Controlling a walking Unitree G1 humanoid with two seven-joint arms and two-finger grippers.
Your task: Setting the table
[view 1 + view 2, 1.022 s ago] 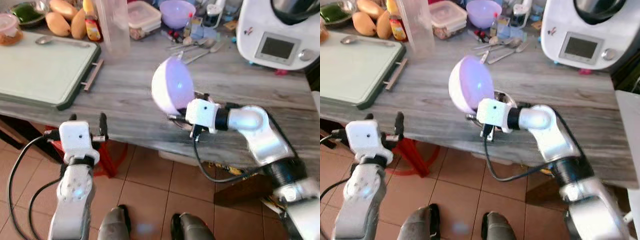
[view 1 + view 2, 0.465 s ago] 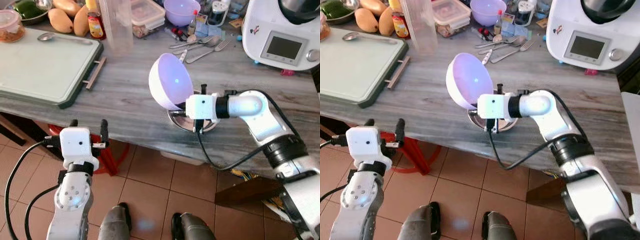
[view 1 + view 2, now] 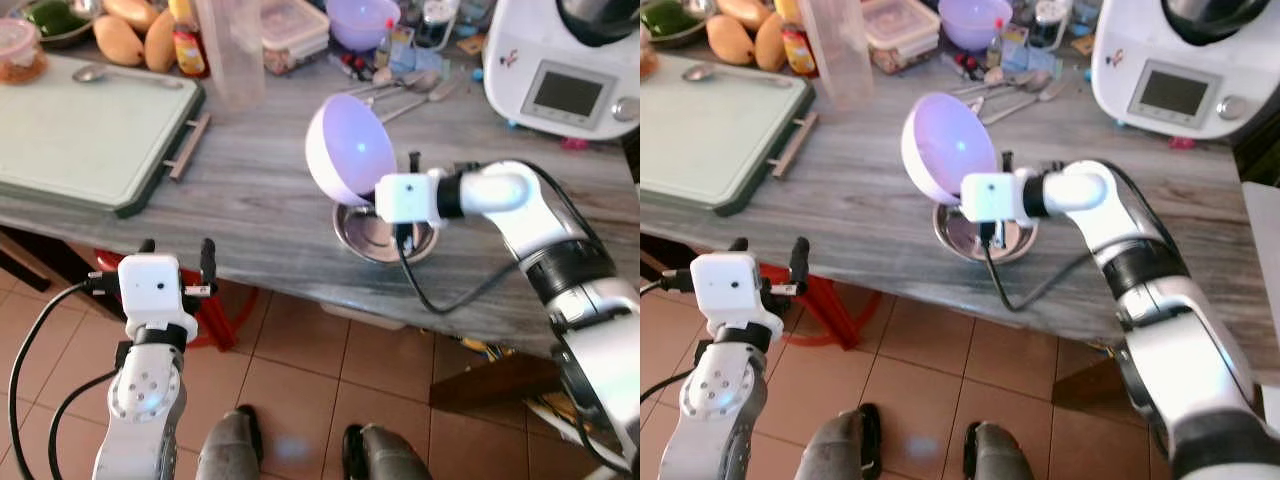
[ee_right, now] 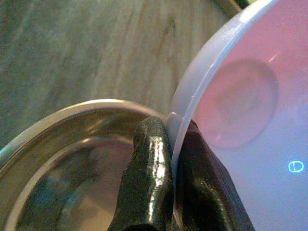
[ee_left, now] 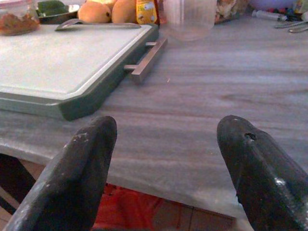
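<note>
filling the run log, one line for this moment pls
right end effector: shut on purple bowl rim | above steel bowl | left end effector: open, idle

Right gripper (image 4: pixel 171 159): lower centre of the frame, its two black fingers (image 4: pixel 151 178) pressed together on a bowl rim.
Lavender plastic bowl (image 4: pixel 245 125): right half of the frame, tilted on edge, its inside facing the camera, a round base ring visible.
Steel bowl (image 4: pixel 72 168): lower left, behind the fingers, shiny rim curving upward.
Grey wood-grain tabletop (image 4: pixel 82 48): upper left.
</note>
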